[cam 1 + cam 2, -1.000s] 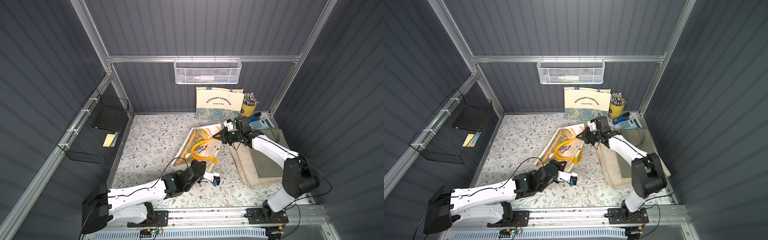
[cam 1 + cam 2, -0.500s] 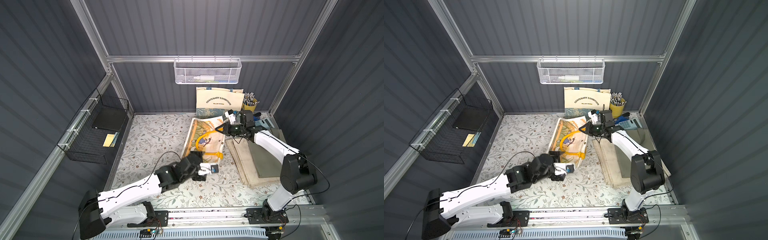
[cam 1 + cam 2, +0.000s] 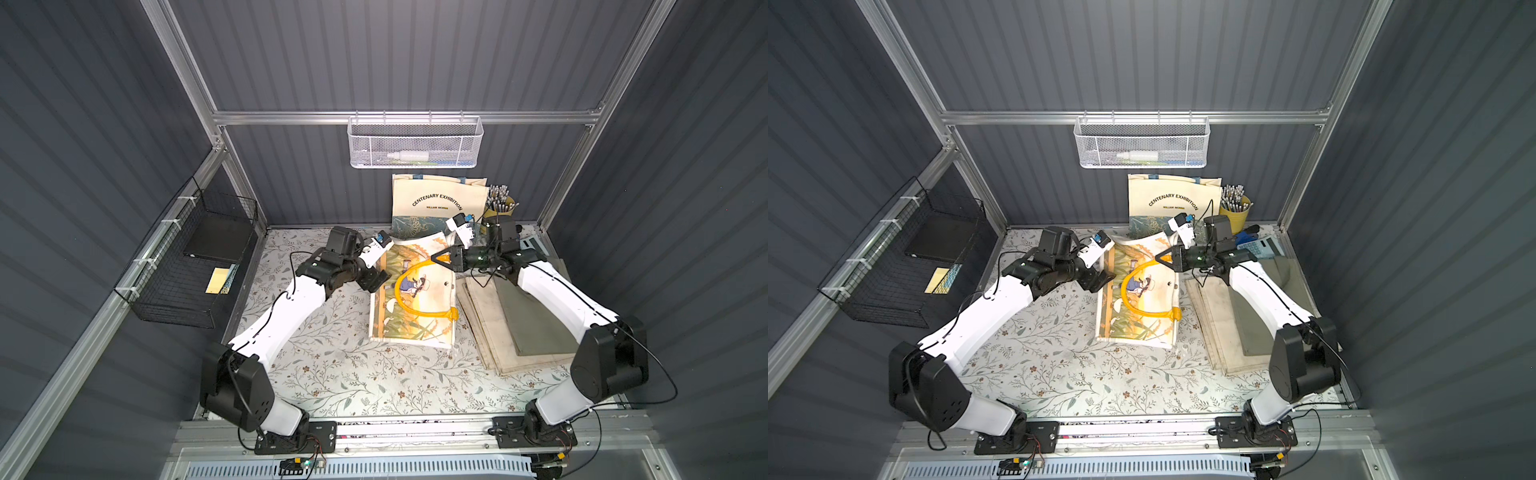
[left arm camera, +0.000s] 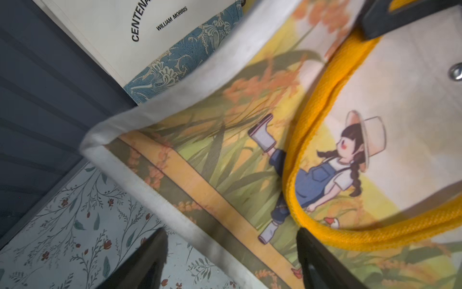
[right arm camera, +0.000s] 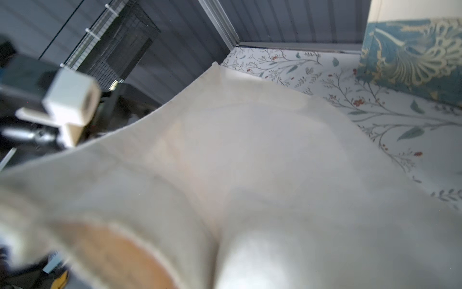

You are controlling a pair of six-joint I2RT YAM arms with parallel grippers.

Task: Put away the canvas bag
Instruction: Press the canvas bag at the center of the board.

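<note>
The canvas bag [image 3: 415, 320], printed with a girl in a hat and fitted with a yellow handle [image 3: 398, 286], lies on the floral table in both top views. Its far end is raised. My right gripper [image 3: 439, 258] is shut on the bag's far right part, by the handle's end. In the right wrist view the bag's pale cloth [image 5: 250, 162] fills the picture and hides the fingers. My left gripper [image 4: 231, 250] is open. Its dark fingers [image 4: 317, 265] straddle the bag's white left edge [image 4: 160, 197] near the far left corner, and it holds nothing.
A cream "Centenary Exhibition" tote [image 3: 438, 199] stands against the back wall beside a yellow cup of pens [image 3: 500, 205]. Folded bags [image 3: 523, 332] are stacked at the right. A white mesh basket [image 3: 415, 143] hangs on the back wall and a black wire basket [image 3: 187, 270] on the left wall.
My left gripper opened near the bag's front end and swung to its far left edge. The right gripper drew the bag's far end back, and the bag now lies straighter.
</note>
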